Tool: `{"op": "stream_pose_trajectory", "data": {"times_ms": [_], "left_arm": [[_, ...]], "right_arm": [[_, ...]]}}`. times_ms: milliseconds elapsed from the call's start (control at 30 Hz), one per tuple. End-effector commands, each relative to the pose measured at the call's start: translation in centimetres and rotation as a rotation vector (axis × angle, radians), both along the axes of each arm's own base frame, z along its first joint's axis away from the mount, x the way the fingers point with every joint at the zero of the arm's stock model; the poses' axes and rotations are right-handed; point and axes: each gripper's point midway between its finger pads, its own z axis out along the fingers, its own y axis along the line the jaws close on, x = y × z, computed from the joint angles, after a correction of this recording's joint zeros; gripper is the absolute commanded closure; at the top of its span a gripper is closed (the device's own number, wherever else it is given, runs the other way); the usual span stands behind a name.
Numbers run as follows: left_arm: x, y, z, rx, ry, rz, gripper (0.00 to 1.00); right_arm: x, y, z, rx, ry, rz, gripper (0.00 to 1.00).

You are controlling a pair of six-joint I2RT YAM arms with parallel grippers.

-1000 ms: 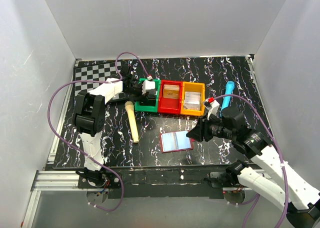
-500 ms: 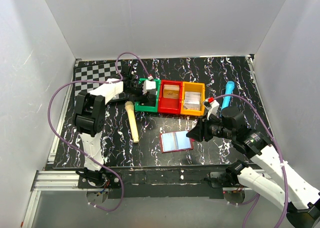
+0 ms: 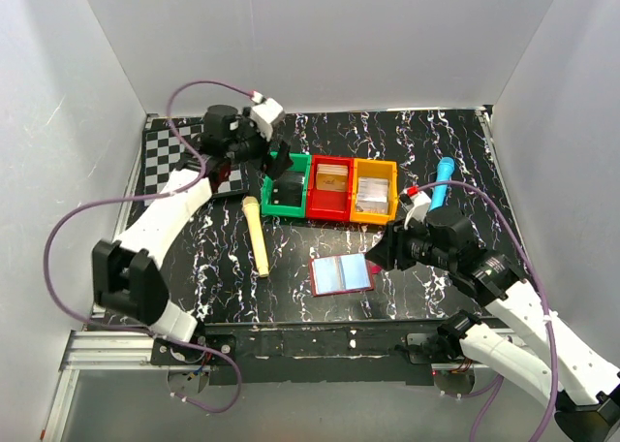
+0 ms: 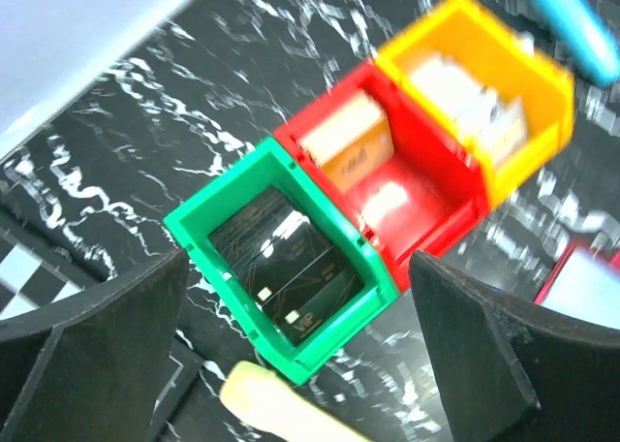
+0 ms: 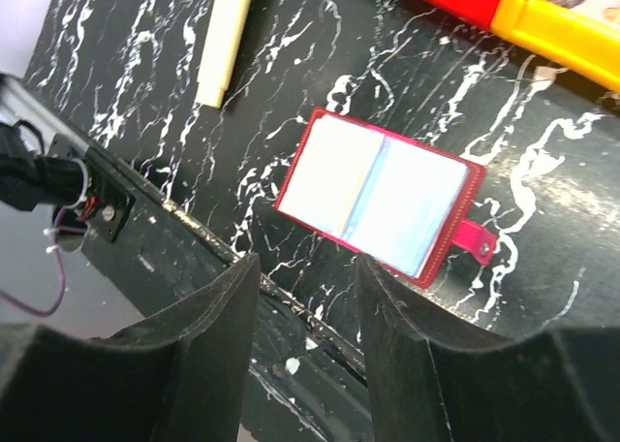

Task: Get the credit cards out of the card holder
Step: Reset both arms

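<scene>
Finding the card holder (image 3: pixel 342 273) lying open and flat on the black marbled table (image 3: pixel 436 142), on the near side of the red bin (image 3: pixel 327 213), apart from it and shifted slightly rightward. Showing its glossy pale inside upward, with the maroon border running all round and the snap tab (image 5: pixel 475 238) sticking out from one short edge. Being unable to tell whether any cards are sitting in its pockets.

Hanging the left gripper (image 3: pixel 276 156) above the green bin (image 3: pixel 281 210), which is touching the red bin's left wall. Spreading its fingers (image 4: pixel 107 345) wide and gripping nothing. Looking down between them onto dark cards (image 4: pixel 281 258) lying in the green bin, and onto an orange-tan card (image 4: pixel 354 142) lying in the red bin itself.

Hanging the right gripper (image 3: pixel 376 256) to the near right of the red bin, over the card holder's right edge. Parting its fingers (image 5: pixel 208 355) and clasping nothing, with the open holder lying below the gap.

Sitting against the red bin's right wall, a yellow bin (image 3: pixel 374 218) carrying pale cards (image 3: pixel 373 195). Lying to the near left of the red bin, a cream stick (image 3: pixel 256 236). Lying well to its right, beyond the yellow bin, a blue pen (image 3: pixel 443 178).
</scene>
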Motion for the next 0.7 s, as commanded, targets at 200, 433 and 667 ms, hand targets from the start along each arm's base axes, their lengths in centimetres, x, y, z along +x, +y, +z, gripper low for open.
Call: {"op": "stream_pose_trajectory", "data": {"times_ms": [200,433,667], "left_arm": [[-7.3,6.3,3.4,-0.498,0.326,0.660,0.02],[-13.3,8.4,-3.4,-0.498,0.520,0.810,0.02],[-15.8,9.1,-2.0,-0.426,0.412,0.706,0.02]], "right_arm": [[3.1,-3.7,4.1,-0.097,-0.179,-0.211,0.48],[4.8,-7.7,5.0,-0.240,-0.240,-0.381,0.46],[5.1,-8.3,6.5,-0.234,-0.277,-0.418,0.45]]}}
